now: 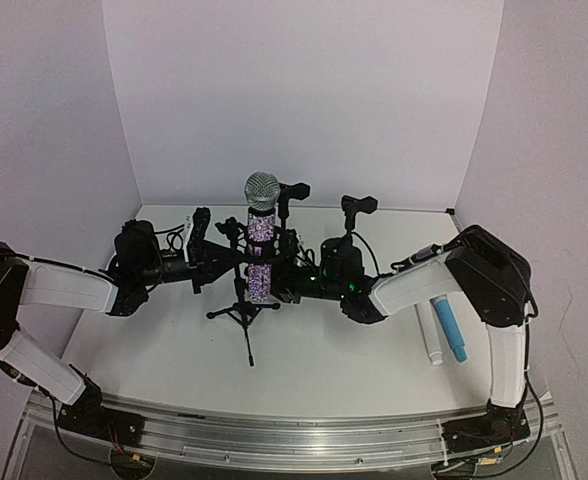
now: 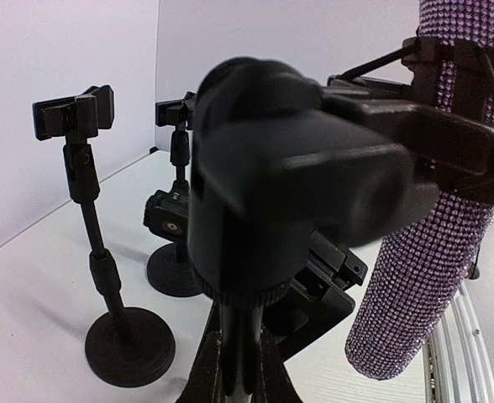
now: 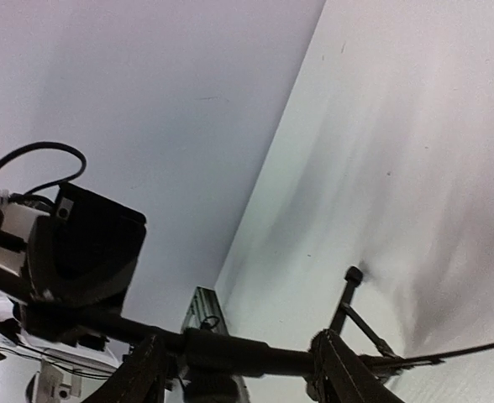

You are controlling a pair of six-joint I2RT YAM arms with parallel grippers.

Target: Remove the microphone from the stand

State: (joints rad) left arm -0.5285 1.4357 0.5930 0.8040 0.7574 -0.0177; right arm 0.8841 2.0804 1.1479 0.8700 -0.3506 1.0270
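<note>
The microphone (image 1: 261, 236) has a silver mesh head and a purple glitter body. It stands upright in the clip of a black tripod stand (image 1: 242, 312) at the table's middle. My left gripper (image 1: 229, 258) reaches in from the left. In the left wrist view its fingers (image 2: 198, 369) are shut on the stand's pole (image 2: 239, 344) just under the clip, with the glitter body (image 2: 423, 269) to the right. My right gripper (image 1: 286, 282) sits on the microphone's right side. In the right wrist view its fingers (image 3: 339, 374) stand wide apart, with the pole (image 3: 255, 357) lying beyond them.
Two black round-base stands with empty clips stand behind (image 1: 294, 195) (image 1: 357, 210); they also show in the left wrist view (image 2: 96, 252) (image 2: 176, 218). A blue tube and a white one (image 1: 444, 330) lie at the right. White walls enclose the table.
</note>
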